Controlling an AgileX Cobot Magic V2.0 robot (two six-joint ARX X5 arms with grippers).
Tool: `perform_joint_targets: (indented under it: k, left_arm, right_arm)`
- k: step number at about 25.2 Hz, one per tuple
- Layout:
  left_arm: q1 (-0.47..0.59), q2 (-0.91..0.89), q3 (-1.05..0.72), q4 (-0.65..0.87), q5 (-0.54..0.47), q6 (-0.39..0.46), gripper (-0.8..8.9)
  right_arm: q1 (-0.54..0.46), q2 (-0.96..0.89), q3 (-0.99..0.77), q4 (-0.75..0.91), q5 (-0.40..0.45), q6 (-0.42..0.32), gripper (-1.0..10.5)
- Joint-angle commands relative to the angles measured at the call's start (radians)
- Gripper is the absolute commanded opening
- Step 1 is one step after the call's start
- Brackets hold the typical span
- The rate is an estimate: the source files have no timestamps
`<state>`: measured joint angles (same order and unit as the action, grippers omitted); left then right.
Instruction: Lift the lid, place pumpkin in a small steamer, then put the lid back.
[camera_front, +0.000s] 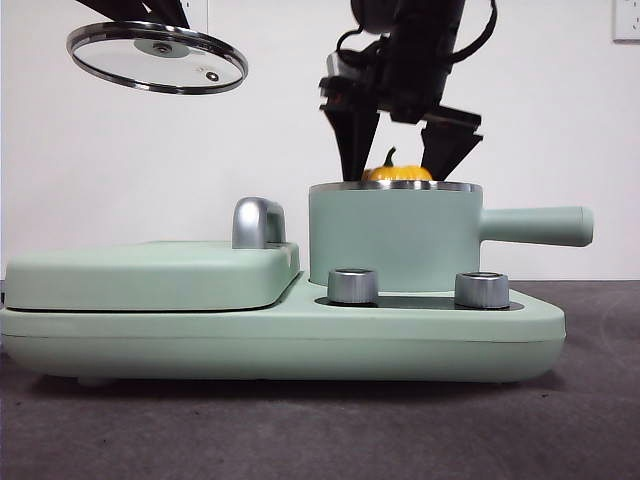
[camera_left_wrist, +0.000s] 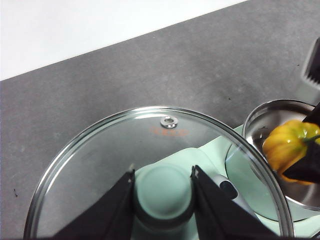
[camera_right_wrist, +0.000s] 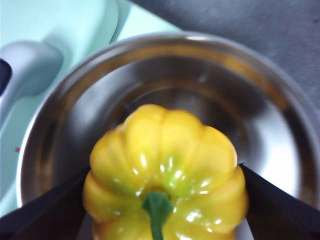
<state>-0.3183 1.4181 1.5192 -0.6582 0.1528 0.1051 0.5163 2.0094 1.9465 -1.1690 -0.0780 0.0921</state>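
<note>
Dark grey counter (camera_front: 600, 420) runs under a plain white wall, and on it I see the long mint green base unit (camera_front: 300, 340) with its two silver knobs (camera_front: 352, 285) at the front and a flat griddle cover (camera_front: 150, 272) on one side. On the other side stands the small steamer (camera_front: 395, 240), its straight handle (camera_front: 540, 225) pointing away from the griddle cover. My right tool (camera_front: 400, 150) hangs directly over the steamer's mouth, its two black jaws spread apart on either side of the pumpkin (camera_front: 398, 172); in the right wrist view the jaws sit against the pumpkin's flanks, so I read it as gripped. The pumpkin (camera_right_wrist: 165, 185) is at the steel rim, its top and green stem (camera_right_wrist: 157, 212) showing above the edge in the front view, with the bare shiny steel inside of the pot visible beneath it in the wrist view. I cannot tell whether it touches the pot's bottom. My left tool (camera_left_wrist: 162, 187) has its jaws closed on the mint knob (camera_left_wrist: 164, 192) of the lid (camera_front: 158, 58), holding the glass lid high in the air, tilted slightly, well off to the side above the griddle cover. Through the glass the left wrist view shows the counter, the base unit and the open steamer (camera_left_wrist: 265, 120) beside the lid's edge.
</note>
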Motion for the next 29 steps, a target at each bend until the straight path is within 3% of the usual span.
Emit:
perform_joint_targets:
  k: [1, 21, 23, 26, 29]
  left_arm:
    - [-0.003, -0.001, 0.026, 0.025, 0.000, 0.006, 0.18]
    - [-0.003, -0.001, 0.026, 0.020, 0.000, 0.001, 0.18]
    - [-0.003, -0.001, 0.026, 0.020, 0.000, -0.001, 0.18]
    - [-0.003, -0.001, 0.026, 0.021, 0.001, -0.001, 0.18]
    - [-0.003, -0.001, 0.026, 0.021, 0.001, -0.002, 0.18]
  right_arm:
    - [0.011, 0.045, 0.024, -0.005, 0.000, -0.014, 3.2]
    - [0.017, 0.125, 0.023, -0.002, 0.008, -0.015, 3.2]
    - [0.016, 0.125, 0.023, -0.004, 0.008, -0.014, 3.6]
    - [0.016, 0.122, 0.023, -0.003, 0.008, -0.013, 5.0]
    - [0.015, 0.093, 0.034, 0.001, 0.008, -0.014, 5.1]
